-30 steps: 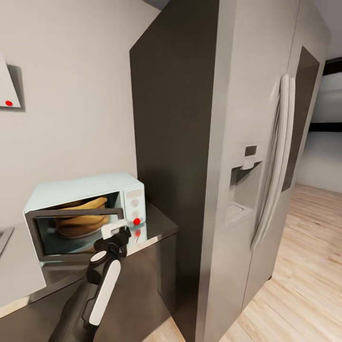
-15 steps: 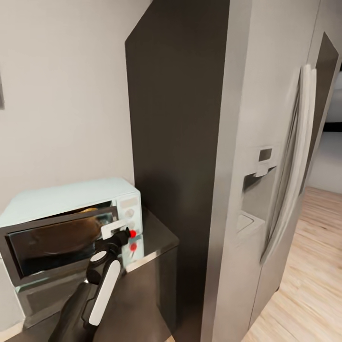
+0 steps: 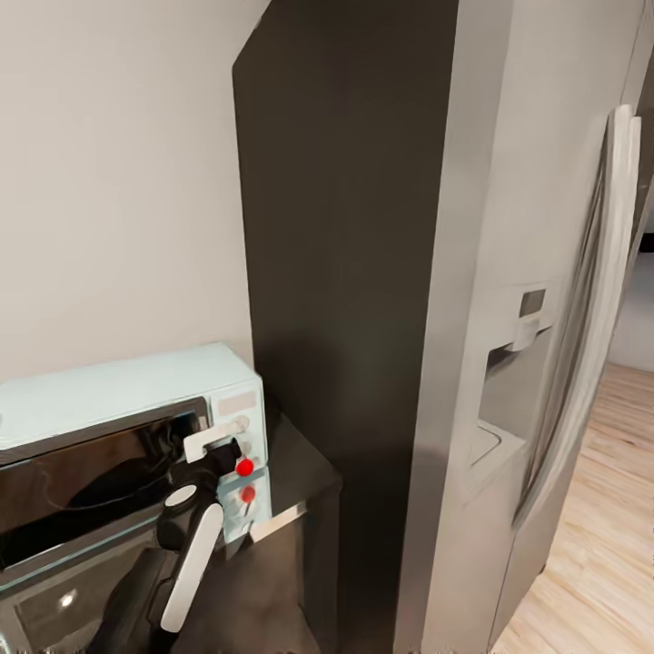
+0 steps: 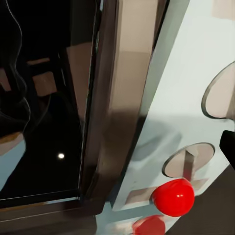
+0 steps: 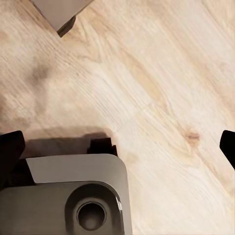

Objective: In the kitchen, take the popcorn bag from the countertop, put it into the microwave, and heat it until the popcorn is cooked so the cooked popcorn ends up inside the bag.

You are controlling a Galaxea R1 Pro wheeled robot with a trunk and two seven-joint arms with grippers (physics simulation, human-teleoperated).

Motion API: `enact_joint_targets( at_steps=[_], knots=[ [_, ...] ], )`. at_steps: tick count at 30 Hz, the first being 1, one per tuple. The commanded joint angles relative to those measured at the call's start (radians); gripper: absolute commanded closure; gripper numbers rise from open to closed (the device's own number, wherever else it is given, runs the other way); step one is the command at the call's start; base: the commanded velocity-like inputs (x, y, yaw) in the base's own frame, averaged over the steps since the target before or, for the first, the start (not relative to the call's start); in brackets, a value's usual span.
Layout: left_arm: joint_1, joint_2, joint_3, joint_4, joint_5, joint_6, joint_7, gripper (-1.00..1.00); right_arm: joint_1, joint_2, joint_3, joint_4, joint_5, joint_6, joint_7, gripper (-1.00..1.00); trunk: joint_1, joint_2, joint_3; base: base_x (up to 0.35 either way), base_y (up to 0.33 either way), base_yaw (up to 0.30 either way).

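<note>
My left gripper (image 3: 211, 445) sits right up against the front of the microwave (image 3: 118, 391), at the seam where the dark-framed glass door (image 3: 86, 495) meets the white side panel (image 3: 238, 427). The dark-tipped fingers (image 3: 202, 443) stand wide apart at the door's edge, but I cannot tell whether they grip anything. The door looks shut or nearly so; its glass is dark and reflective, and I cannot make out the popcorn bag behind it. In my left wrist view the door frame (image 4: 105, 112) runs beside the panel, with a knob (image 4: 188, 160) and a red light (image 4: 172, 197) just past it. The microwave stands on the countertop (image 3: 300, 463), tight beside a tall grey refrigerator (image 3: 509, 272). My right wrist camera looks down on pale wood floor (image 5: 161, 88) and part of my grey base (image 5: 73, 196); my dark fingertips (image 5: 11, 147) show at the opposite edges, wide apart and holding nothing.
</note>
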State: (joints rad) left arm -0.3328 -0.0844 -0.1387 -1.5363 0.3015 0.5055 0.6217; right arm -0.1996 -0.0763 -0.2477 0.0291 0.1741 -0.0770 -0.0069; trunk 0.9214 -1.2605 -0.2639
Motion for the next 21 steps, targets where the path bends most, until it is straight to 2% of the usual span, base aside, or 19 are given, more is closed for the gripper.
enact_joint_targets(
  at_steps=[1,9,10,12,13,14,16,20,21],
  knots=[
    [-0.025,0.000,0.002,0.028,0.019,-0.006,-0.007,-1.00,-0.001,0.000,-0.009,0.003,0.011,-0.006,-0.001,-1.00,0.000,0.000,-0.001,-0.228,0.000,0.000],
    [-0.025,-0.006,-0.008,0.026,0.019,-0.004,-0.005,-1.00,-0.001,0.001,-0.004,0.002,0.013,-0.005,-0.001,-1.00,0.000,0.000,-0.001,-0.331,0.000,0.000],
    [-0.025,-0.007,-0.019,0.025,0.019,-0.004,-0.005,-1.00,-0.001,0.001,-0.004,0.002,0.013,-0.006,-0.001,-1.00,0.000,0.000,-0.001,-0.346,0.000,0.000],
    [-0.025,-0.007,-0.073,0.025,0.018,-0.004,0.015,-1.00,-0.001,0.001,-0.004,0.002,0.013,-0.006,-0.001,-1.00,0.000,0.000,-0.001,-0.346,0.000,0.000],
    [-0.025,-0.007,-0.119,0.026,0.019,-0.004,0.073,-1.00,-0.001,0.002,-0.004,0.002,0.013,-0.006,-0.001,-1.00,0.000,0.000,-0.001,-0.346,0.000,0.000],
    [-0.025,-0.007,-0.138,0.026,0.019,-0.004,0.104,-1.00,-0.001,0.002,-0.004,0.002,0.013,-0.005,-0.001,-1.00,0.000,0.000,-0.001,-0.346,0.000,0.000],
    [-0.025,-0.007,-0.162,0.027,0.020,-0.004,0.131,-1.00,-0.001,0.001,-0.004,0.002,0.013,-0.006,-0.001,-1.00,0.000,0.000,-0.001,-0.346,0.000,0.000],
    [-0.025,-0.008,-0.179,0.026,0.021,-0.004,0.140,-1.00,-0.001,0.000,-0.004,0.002,0.012,-0.005,-0.001,-1.00,0.000,0.000,-0.001,-0.346,0.000,0.000],
    [-0.025,-0.008,-0.197,0.026,0.021,-0.004,0.141,-1.00,-0.001,0.001,-0.004,0.002,0.012,-0.004,-0.001,-1.00,0.000,0.000,-0.001,-0.346,0.000,0.000]
  ],
)
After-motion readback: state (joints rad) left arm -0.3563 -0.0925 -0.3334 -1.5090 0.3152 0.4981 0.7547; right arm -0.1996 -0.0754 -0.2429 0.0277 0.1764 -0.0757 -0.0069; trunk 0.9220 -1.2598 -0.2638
